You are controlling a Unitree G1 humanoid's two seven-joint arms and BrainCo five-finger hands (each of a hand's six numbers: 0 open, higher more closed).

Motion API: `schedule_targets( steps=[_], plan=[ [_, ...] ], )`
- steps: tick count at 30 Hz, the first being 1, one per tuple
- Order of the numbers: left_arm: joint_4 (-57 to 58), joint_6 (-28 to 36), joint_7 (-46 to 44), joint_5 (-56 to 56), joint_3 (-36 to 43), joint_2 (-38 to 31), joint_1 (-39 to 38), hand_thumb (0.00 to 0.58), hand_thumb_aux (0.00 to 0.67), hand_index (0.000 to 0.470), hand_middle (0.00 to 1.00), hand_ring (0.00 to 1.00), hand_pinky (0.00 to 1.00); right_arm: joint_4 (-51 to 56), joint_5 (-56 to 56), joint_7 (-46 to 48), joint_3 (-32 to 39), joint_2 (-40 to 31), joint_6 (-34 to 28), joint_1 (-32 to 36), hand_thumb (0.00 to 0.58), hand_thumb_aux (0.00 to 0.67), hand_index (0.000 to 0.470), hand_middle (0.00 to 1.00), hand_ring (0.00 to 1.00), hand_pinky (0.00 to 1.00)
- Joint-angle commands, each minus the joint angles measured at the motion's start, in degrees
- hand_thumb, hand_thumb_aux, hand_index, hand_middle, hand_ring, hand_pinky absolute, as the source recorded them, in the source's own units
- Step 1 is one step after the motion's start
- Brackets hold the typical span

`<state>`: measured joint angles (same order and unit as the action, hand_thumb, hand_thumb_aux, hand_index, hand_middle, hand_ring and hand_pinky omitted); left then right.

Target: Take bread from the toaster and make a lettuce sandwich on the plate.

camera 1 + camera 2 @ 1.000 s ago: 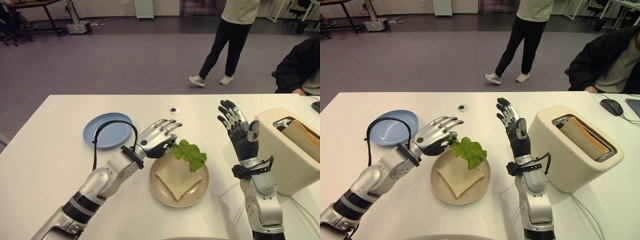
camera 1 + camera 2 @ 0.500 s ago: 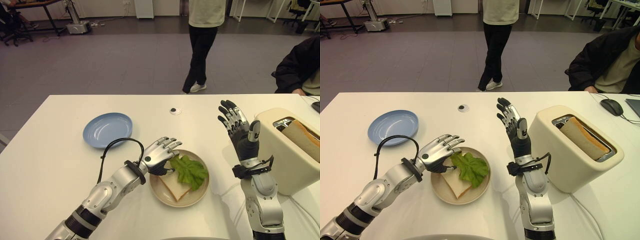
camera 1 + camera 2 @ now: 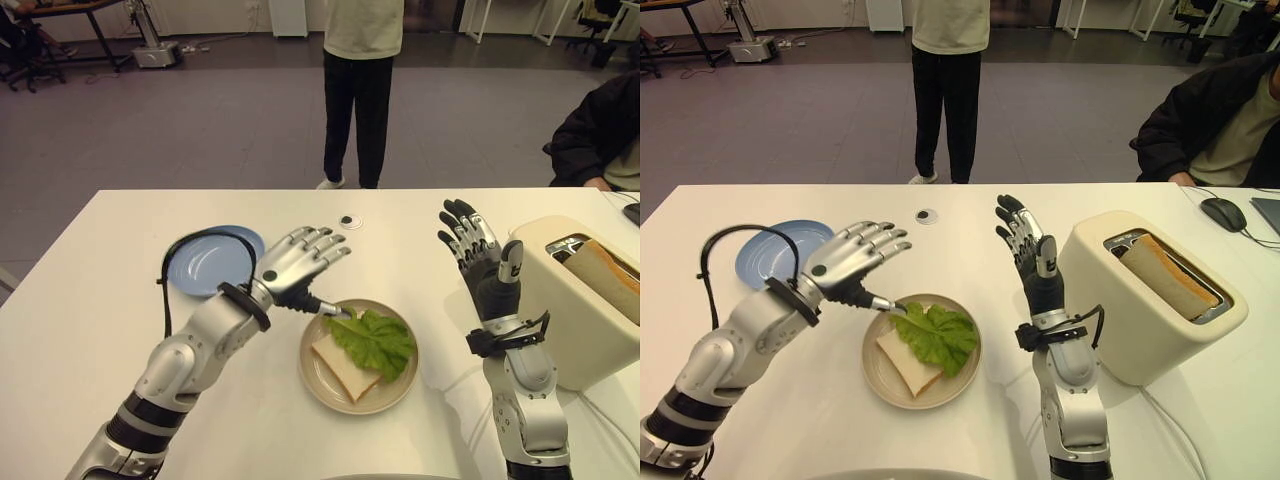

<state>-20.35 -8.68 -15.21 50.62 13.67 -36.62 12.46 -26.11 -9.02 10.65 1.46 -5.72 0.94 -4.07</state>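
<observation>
The beige plate (image 3: 402, 385) sits near the desk's (image 3: 90, 300) middle. On it lies one bread slice (image 3: 340, 365). A lettuce leaf (image 3: 378, 340) covers the slice's 1 o'clock part and reaches the plate's far rim.

The left hand (image 3: 295, 265) hangs above the desk at the plate's 10 o'clock, fingers spread apart and holding nothing. Its thumb tip points down at the leaf's 9 o'clock edge, and I cannot tell whether they touch. A blue plate (image 3: 205, 262) lies farther out at 10 o'clock, partly hidden behind that hand's wrist and its black cable loop (image 3: 166, 290).

The right hand (image 3: 480, 262) stands upright at the beige plate's 2 o'clock, fingers straight, apart and empty, between the plate and the toaster (image 3: 580, 330). The cream toaster stands at the plate's 3 o'clock, with a second bread slice (image 3: 605, 272) sticking up from its slot.
</observation>
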Motion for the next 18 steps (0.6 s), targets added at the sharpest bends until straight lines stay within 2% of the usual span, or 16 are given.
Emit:
schedule_targets(
  steps=[1,3,6,9,15,18],
  plan=[
    [-3.32,5.18,-3.98,-16.24,-5.25,6.36,-1.97,0.0,0.0,0.0,0.0,0.0,0.0,-7.6,-0.03,1.06,-2.83,-4.09,-2.55,2.84,0.0,0.0,0.0,0.0,0.0,0.0],
    [-4.94,8.5,-4.43,-26.13,-7.2,11.54,-4.9,0.0,0.0,0.0,0.0,0.0,0.0,-13.9,-0.49,2.73,-6.17,-8.6,-4.43,4.61,0.0,0.0,0.0,0.0,0.0,0.0],
    [-6.25,11.08,-4.03,-43.34,-7.41,21.51,-12.77,0.0,0.0,0.0,0.0,0.0,0.0,-19.41,-2.35,6.98,-20.14,-20.6,-7.62,7.24,0.0,0.0,0.0,0.0,0.0,0.0],
    [-6.58,10.15,-3.22,-52.18,-6.94,26.67,-18.29,0.0,0.0,0.0,0.0,0.0,0.0,-14.75,3.66,11.86,-31.17,-31.66,-7.03,5.05,0.0,0.0,0.0,0.0,0.0,0.0],
    [-6.95,9.32,-0.93,-59.68,-12.76,29.36,-20.66,0.0,0.0,0.0,0.0,0.0,0.0,2.72,25.55,13.7,-38.82,-45.75,-0.91,-4.93,0.0,0.0,0.0,0.0,0.0,0.0],
    [-5.28,6.35,-0.27,-58.09,-13.75,28.71,-22.21,0.0,0.0,0.0,0.0,0.0,0.0,13.38,31.59,12.91,-36.47,-49.59,2.17,-7.36,0.212,0.137,0.096,0.0,0.0,0.0]
  ],
)
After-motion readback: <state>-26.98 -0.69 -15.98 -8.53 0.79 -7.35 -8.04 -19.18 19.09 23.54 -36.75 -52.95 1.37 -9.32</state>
